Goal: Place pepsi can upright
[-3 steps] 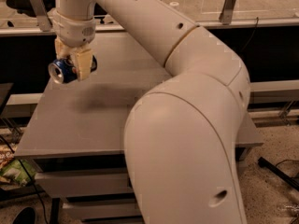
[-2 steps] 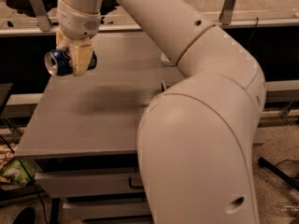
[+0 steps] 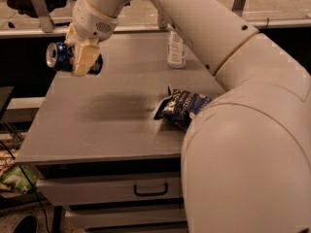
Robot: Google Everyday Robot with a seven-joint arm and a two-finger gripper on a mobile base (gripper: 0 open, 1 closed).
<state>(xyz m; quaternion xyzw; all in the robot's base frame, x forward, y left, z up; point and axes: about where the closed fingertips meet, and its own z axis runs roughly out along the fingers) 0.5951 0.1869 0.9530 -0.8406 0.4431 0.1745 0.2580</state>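
Aloft at table [image 3: 97,130] edge, gripper [image 3: 77,58] clasps pepsi can [image 3: 58,56]; chip bag [image 3: 184,107], bottle [image 3: 176,50] apart.

The grey table [image 3: 97,130] (a drawer [image 3: 97,191] sits under its front edge) carries two things: a crinkled dark-blue chip bag [image 3: 182,107] lying near the right side, and a clear water bottle [image 3: 176,47] standing upright towards the back. The claw [image 3: 77,58] hangs above the table's left rear corner, gripping the pepsi can [image 3: 58,57] sideways in the air.
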